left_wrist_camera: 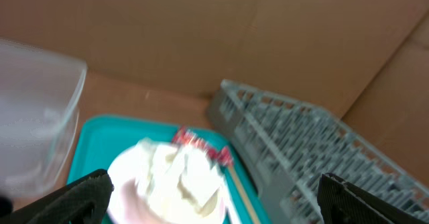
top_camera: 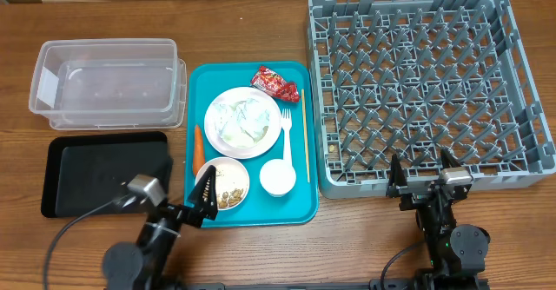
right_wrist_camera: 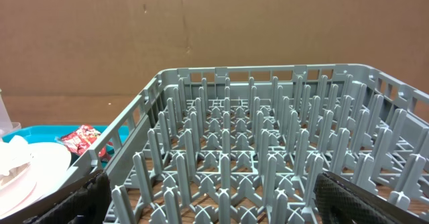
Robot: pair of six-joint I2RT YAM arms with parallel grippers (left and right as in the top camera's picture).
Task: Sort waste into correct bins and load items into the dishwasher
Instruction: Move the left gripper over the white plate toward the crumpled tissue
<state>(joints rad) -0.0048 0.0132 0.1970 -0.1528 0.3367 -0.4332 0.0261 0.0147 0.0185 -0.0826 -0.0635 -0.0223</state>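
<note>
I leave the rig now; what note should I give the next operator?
Left gripper: jaws open, holding nothing, over the teal tray's near corner.
Right gripper: jaws open, holding nothing, at the dish rack's near wall.
On the teal tray: plate with napkins, wrapper, carrot, scrap bowl, cup, fork, stick.
Clear tub and black tray hold no waste; the dish rack has no dishes.
Done: nothing. Left: all sorting, loading.

grey rack [top_camera: 417,82]: right | clear tub [top_camera: 104,86], black tray [top_camera: 95,173]: left | napkins [top_camera: 243,121]: on plate [top_camera: 212,127]
</note>
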